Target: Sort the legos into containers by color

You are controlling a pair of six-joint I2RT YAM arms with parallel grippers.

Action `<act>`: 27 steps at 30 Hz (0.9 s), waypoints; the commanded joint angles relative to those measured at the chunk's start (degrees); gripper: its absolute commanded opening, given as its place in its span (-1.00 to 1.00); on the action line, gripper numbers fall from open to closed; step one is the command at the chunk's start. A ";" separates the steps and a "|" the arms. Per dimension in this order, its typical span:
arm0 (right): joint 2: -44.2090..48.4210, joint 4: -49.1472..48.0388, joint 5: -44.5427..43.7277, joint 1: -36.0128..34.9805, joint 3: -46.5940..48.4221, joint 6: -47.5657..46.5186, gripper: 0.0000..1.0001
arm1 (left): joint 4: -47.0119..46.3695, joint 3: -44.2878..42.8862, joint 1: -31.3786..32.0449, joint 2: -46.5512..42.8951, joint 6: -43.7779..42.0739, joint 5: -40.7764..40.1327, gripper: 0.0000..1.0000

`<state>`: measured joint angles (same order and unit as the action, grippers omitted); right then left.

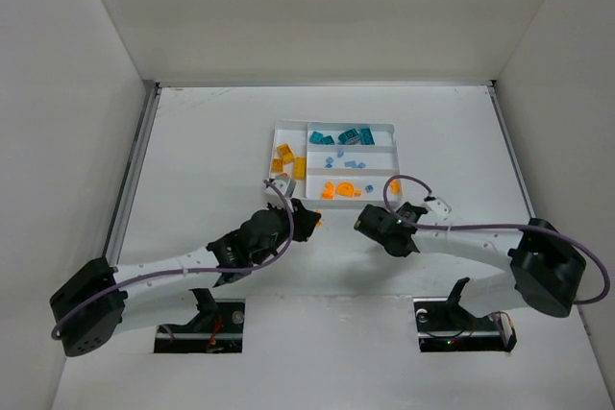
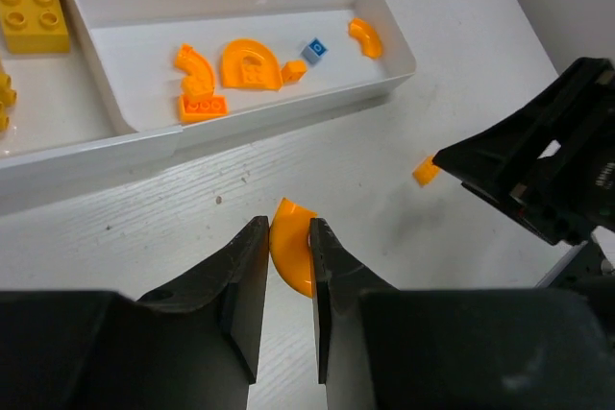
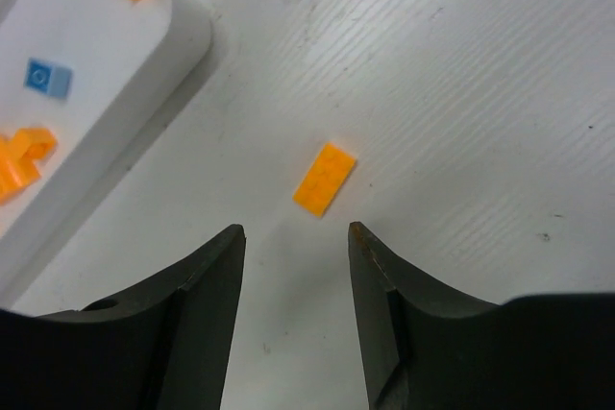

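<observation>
My left gripper [image 2: 288,228] is shut on an orange curved lego [image 2: 291,254], well above the table, in front of the white tray [image 2: 288,114]. In the top view it [image 1: 312,220] sits below the tray's [image 1: 394,126] near left corner. My right gripper [image 3: 294,229] is open, with a flat orange lego [image 3: 324,178] on the table just beyond its fingertips; that lego [image 2: 426,172] also shows in the left wrist view. The tray holds teal legos [image 1: 348,136], light blue legos [image 1: 341,158], orange legos [image 1: 344,188] and yellow-orange legos [image 1: 285,158] in separate sections.
One light blue lego [image 2: 314,49] lies among the orange ones in the tray's near section. The right gripper [image 1: 365,221] is close to the left one, below the tray's near edge. White walls enclose the table on three sides.
</observation>
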<state>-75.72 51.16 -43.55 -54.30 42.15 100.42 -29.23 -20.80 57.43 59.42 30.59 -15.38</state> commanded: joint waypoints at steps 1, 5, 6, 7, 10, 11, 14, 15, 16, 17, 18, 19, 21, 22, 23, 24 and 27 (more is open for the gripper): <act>-4.07 4.91 -1.54 1.70 1.70 11.62 0.05 | -2.15 0.14 0.88 -4.04 0.52 0.34 -0.77; -9.43 10.09 -1.27 3.10 4.95 20.67 0.04 | -2.67 1.55 1.85 -7.29 0.96 0.52 -0.77; -10.57 11.41 -1.36 3.54 5.65 22.78 0.04 | -2.58 2.07 2.03 -8.34 1.05 0.52 -0.77; -11.72 12.12 -1.36 4.07 6.18 24.28 0.03 | -2.67 2.51 2.11 -9.31 1.05 0.44 -0.77; -13.92 10.55 -1.28 5.39 7.59 22.90 -0.05 | -2.23 3.30 1.41 -10.99 1.14 0.52 -0.76; -14.45 9.24 -1.01 5.66 7.68 21.50 -0.08 | -2.23 3.39 1.32 -11.34 1.23 0.61 -0.76; -14.89 8.96 -1.01 5.66 8.21 21.22 -0.13 | -1.44 3.57 0.80 -12.74 1.32 0.61 -0.76; -14.37 8.70 -0.84 5.31 7.69 21.74 -0.14 | -1.35 3.66 0.54 -13.10 1.32 0.61 -0.76; -14.10 8.61 -1.01 5.05 7.33 22.01 -0.14 | -1.35 3.75 0.36 -13.27 1.32 0.52 -0.76; -13.93 8.61 -1.01 4.61 7.16 22.18 -0.14 | -1.35 3.83 0.10 -13.45 1.32 0.44 -0.76; -13.84 8.35 -0.92 4.60 7.16 21.92 -0.14 | -1.35 3.83 -0.17 -13.45 1.40 0.43 -0.76; -13.92 8.17 -0.92 4.52 7.24 21.57 -0.14 | -1.35 3.83 -0.26 -13.54 1.49 0.26 -0.76; -14.71 7.99 -1.01 4.43 8.20 20.00 -0.16 | -1.35 3.92 -0.43 -14.15 1.49 0.08 -0.76; -15.15 7.99 -0.92 4.51 8.82 18.77 -0.21 | -1.00 4.01 -0.78 -14.85 1.49 -0.09 -0.76; -15.50 7.56 -0.66 4.52 9.26 17.89 -0.28 | -0.48 4.10 -1.31 -15.99 1.49 -0.18 -0.76; -15.77 6.42 0.12 4.43 9.44 17.27 -0.34 | 0.31 4.18 -1.92 -17.31 1.49 -0.18 -0.76; -17.26 1.16 2.67 4.43 8.13 16.03 -0.45 | 2.68 4.54 -4.12 -20.91 1.49 -0.18 -0.75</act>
<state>-91.42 56.47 -42.76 -49.47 49.47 112.99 -26.68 -17.19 55.02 41.93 31.83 -15.11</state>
